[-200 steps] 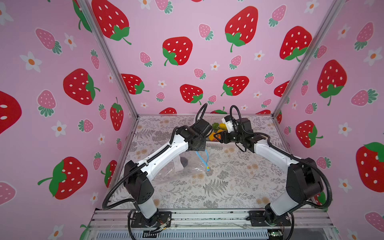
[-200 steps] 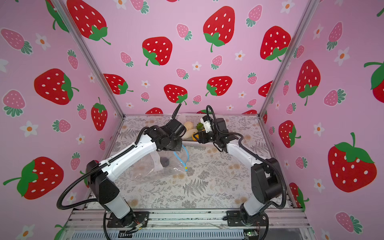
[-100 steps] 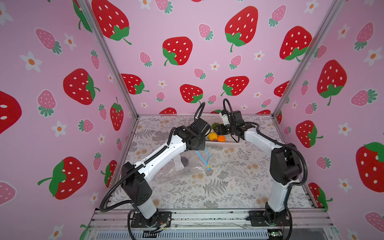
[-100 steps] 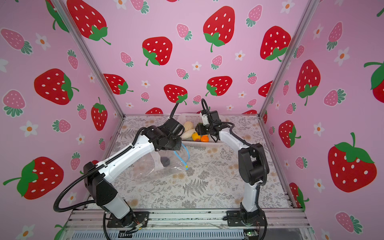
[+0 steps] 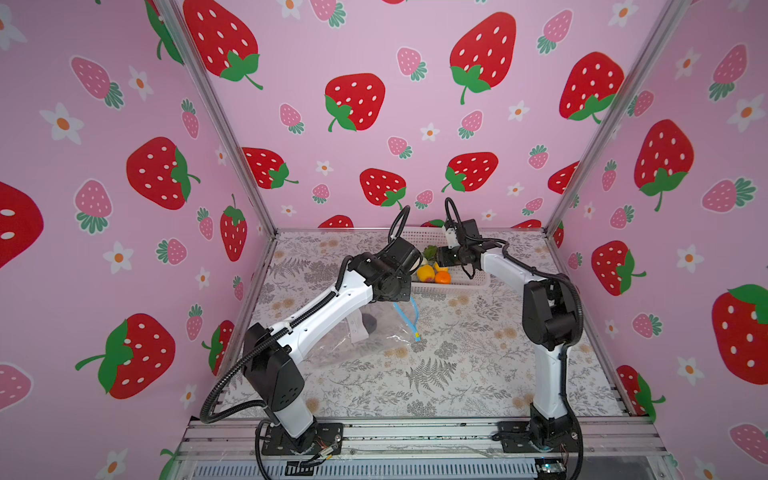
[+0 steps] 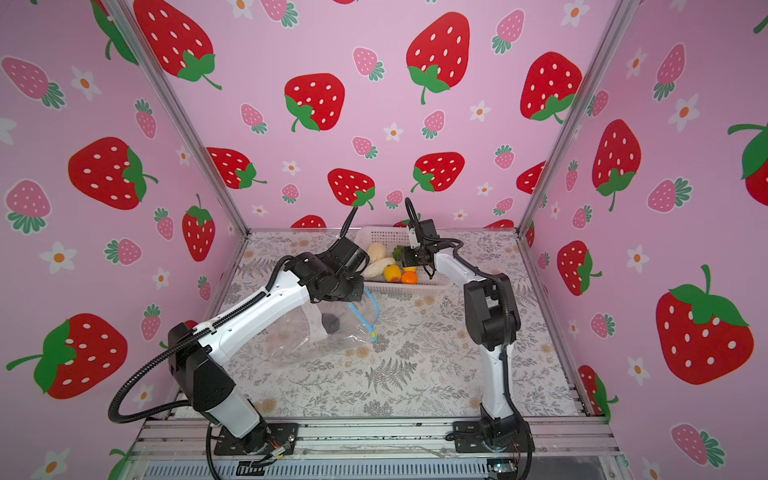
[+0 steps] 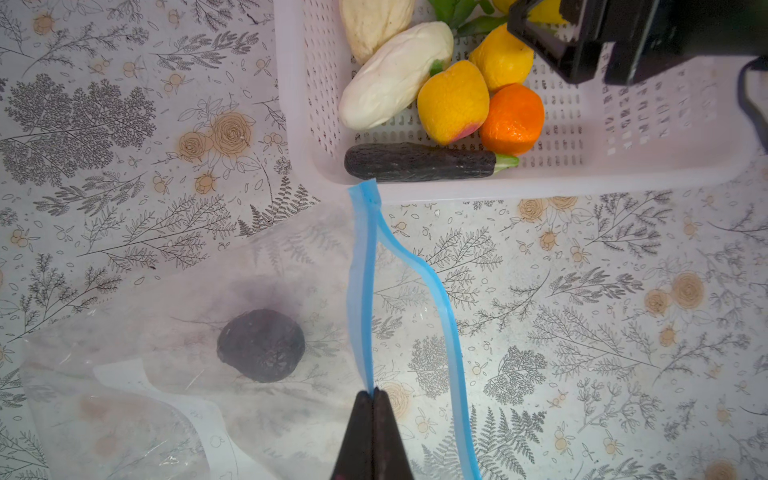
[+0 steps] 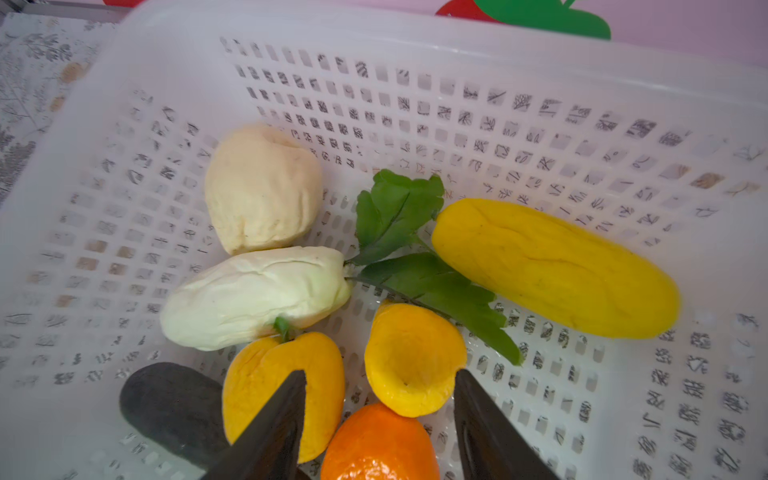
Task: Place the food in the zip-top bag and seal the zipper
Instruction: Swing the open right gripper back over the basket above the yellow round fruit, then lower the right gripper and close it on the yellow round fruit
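The clear zip-top bag (image 7: 166, 332) lies on the table with its mouth gaping. My left gripper (image 7: 374, 390) is shut on one lip of the blue zipper (image 7: 361, 291) and holds it up. A dark purple round piece (image 7: 261, 345) sits inside the bag. The rest of the food is in the white basket (image 8: 415, 25): an orange (image 8: 378, 444), a small yellow piece (image 8: 411, 357), a yellow-orange peach (image 8: 282, 395), white (image 8: 253, 297) and beige (image 8: 262, 189) pieces, a long yellow one (image 8: 552, 266), green leaves (image 8: 399, 212) and a dark eggplant (image 8: 174, 407). My right gripper (image 8: 380, 372) hangs open just above the orange and the small yellow piece, holding nothing.
The basket (image 5: 469, 282) stands at the back of the floral table, right behind the bag's mouth (image 5: 409, 309). Pink strawberry walls close in the left, back and right. Both arm bases are on the metal rail (image 5: 415, 436) at the front.
My right arm has straightened up and carried its gripper back over the basket, with the jaws a little narrower. The left gripper and the bag have stayed put.
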`<state>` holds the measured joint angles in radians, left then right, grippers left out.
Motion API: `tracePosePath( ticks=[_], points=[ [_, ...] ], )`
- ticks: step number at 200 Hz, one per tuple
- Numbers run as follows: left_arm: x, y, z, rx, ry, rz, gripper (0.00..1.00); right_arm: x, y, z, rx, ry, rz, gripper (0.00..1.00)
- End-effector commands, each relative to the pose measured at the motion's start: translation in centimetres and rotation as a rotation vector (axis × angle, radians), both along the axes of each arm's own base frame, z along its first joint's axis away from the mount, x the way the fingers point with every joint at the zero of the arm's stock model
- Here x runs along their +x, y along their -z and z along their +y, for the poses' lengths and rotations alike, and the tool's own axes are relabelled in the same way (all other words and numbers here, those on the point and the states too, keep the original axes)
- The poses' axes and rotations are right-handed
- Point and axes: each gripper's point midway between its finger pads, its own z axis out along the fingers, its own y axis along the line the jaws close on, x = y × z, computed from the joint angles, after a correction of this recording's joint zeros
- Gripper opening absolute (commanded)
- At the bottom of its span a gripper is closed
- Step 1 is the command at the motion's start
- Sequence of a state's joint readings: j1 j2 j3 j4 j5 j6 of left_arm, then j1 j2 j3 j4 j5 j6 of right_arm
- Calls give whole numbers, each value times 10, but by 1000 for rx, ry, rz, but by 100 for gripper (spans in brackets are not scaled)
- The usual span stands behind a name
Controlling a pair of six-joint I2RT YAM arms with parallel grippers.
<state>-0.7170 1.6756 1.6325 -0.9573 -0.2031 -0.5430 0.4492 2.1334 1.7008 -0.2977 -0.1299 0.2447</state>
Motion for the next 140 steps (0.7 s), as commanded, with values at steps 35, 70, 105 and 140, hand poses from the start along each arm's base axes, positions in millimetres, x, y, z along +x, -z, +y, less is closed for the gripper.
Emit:
tracePosePath(
  ticks=[35,70,105,140],
  points=[
    [1,-4,1,-14,-15,-7,0,5,28,-9,-66,22,50,62],
    [2,-4,0,-16,-14,-8,0,7,44,-10,-81,27,79,64],
    [3,-2,-3,-19,-5,-5,0,11,55,-10,-96,32,92,67],
    [3,1,-4,-19,-5,3,0,16,57,-11,-101,41,91,66]
  ],
)
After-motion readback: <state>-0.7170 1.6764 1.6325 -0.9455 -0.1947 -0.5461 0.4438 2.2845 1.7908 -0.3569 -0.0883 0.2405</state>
